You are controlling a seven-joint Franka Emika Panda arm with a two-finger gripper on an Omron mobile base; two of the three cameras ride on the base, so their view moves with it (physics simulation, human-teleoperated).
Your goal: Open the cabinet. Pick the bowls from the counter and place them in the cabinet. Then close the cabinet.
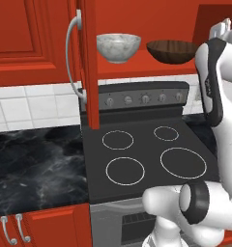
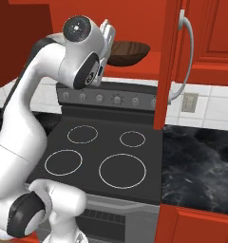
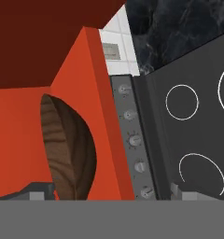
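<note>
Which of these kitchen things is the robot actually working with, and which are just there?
Part of the job:
marbled bowl and wooden bowl, both on the cabinet shelf
open cabinet door
open gripper

Just there:
black marble counter
stovetop
stove knobs
wall outlet

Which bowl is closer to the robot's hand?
The brown wooden bowl, on the cabinet shelf right by the open gripper. The grey marbled bowl sits farther off.

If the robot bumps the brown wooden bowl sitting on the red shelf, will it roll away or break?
Probably neither. The brown bowl sits upright on the cabinet shelf, so it would likely slide or wobble, not roll. It looks like wood, so it is probably stiff and unlikely to shatter. The open gripper is close beside it.
</note>
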